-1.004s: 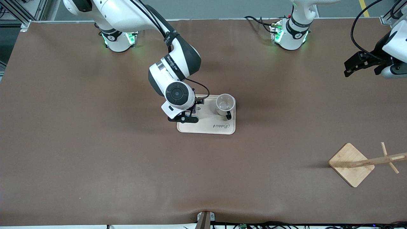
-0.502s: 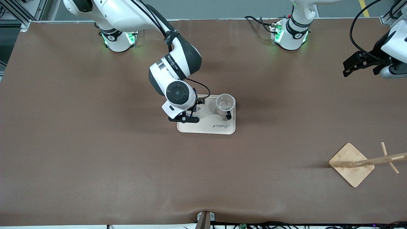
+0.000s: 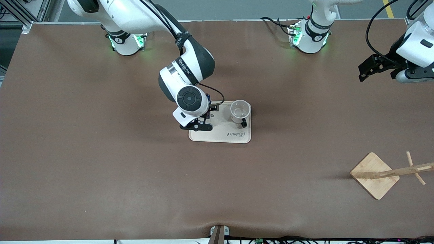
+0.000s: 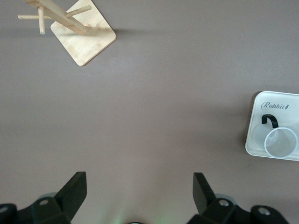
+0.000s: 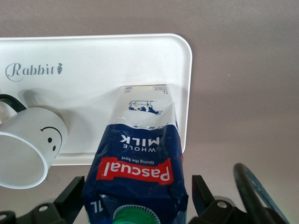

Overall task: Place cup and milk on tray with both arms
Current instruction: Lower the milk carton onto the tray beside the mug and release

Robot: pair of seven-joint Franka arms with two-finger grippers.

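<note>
- Standing on the tray (image 5: 93, 65), center frame in our right wrist view, the milk (image 5: 140, 163) shows dark blue sides, red "Pascual" band, green cap.
- We see the right gripper (image 5: 135, 196) open astride it.
- Beside it sits the smiley-faced white cup (image 5: 28, 144).
- Our left gripper (image 4: 138, 191) hangs open, upper right in our front view.

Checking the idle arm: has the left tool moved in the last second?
Yes. The left tool has drifted toward the left arm's base and away from the wooden stand, open, over bare table.
</note>
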